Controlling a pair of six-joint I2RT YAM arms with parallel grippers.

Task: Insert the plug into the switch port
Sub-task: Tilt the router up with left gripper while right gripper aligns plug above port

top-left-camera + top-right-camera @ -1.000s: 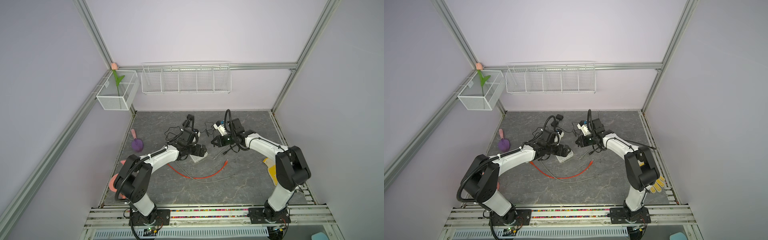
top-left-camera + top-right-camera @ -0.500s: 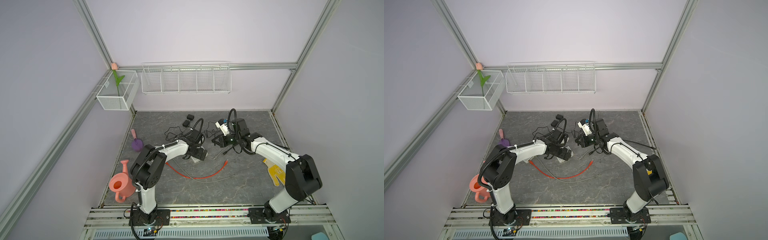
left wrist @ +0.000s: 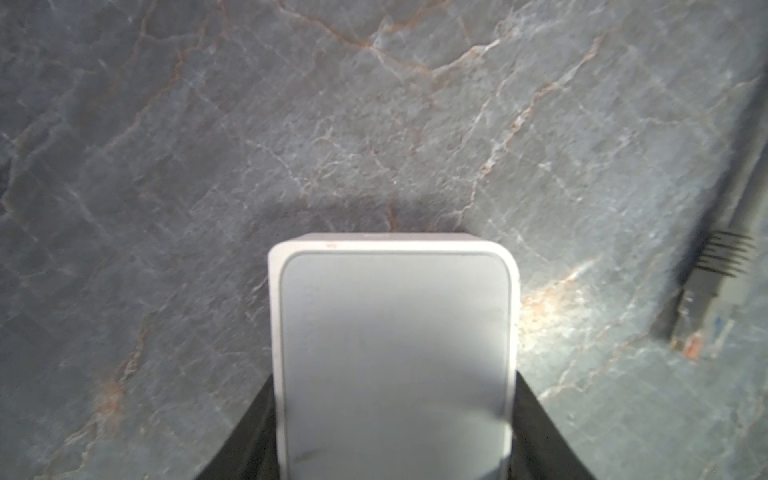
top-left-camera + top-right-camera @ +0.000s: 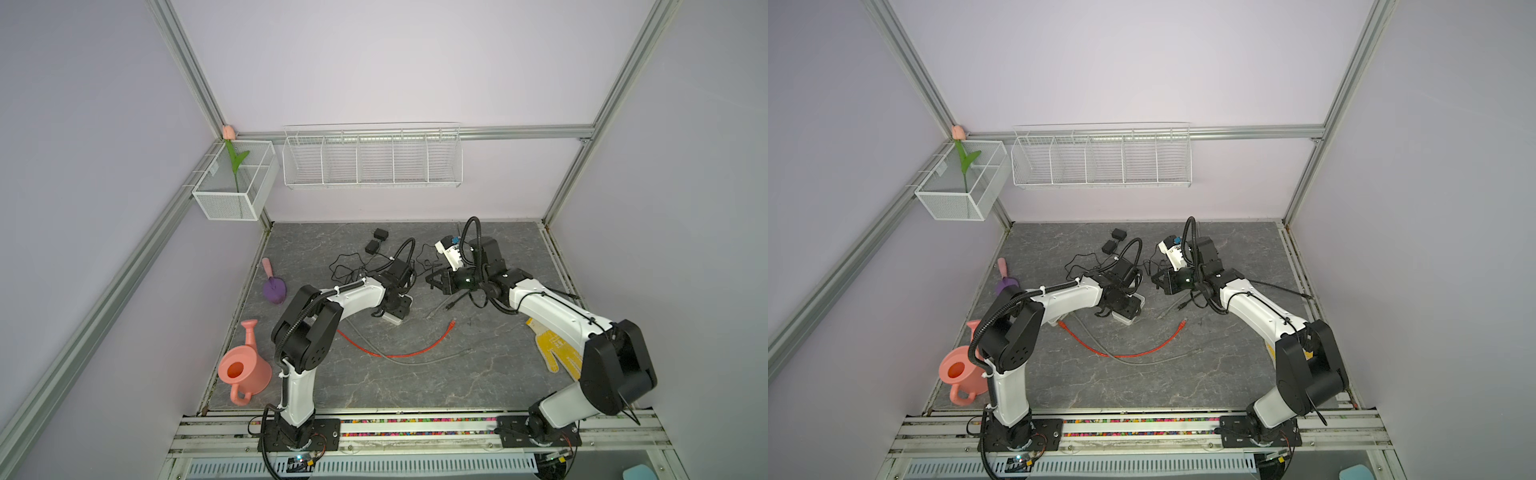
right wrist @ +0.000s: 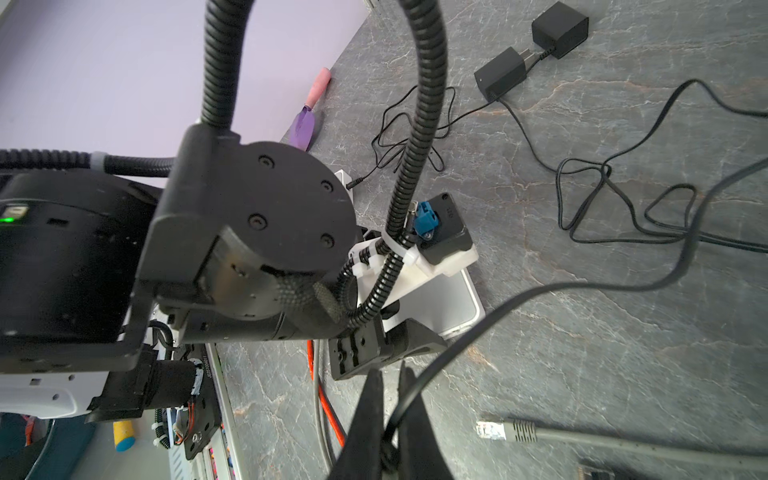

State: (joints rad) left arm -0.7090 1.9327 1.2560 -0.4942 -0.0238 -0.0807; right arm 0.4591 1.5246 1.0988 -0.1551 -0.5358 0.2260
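Surface [image 4: 415, 386] by front rail [image 4: 415, 424] gives you open room. Left hand [image 3: 395, 382] clamps switch [image 3: 392, 311], well off every edge; right hand [image 5: 388, 399] pinched shut on black cable [image 5: 540, 286].

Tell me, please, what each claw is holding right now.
Left claw: closed on the white switch.
Right claw: shut, pinching a black cable.

The left gripper [image 3: 392, 376] clamps the small white rounded plastic switch box [image 3: 392, 311], covering its top. Behind it lie tangled thin black cords [image 4: 351, 270]. Right of it are a grey network plug [image 3: 702, 291] and a black cable [image 5: 561, 286] pinched in the right gripper [image 5: 390, 382]. In front, past a red cable [image 4: 415, 352], the grey marble tabletop [image 4: 436, 386] lies bare.
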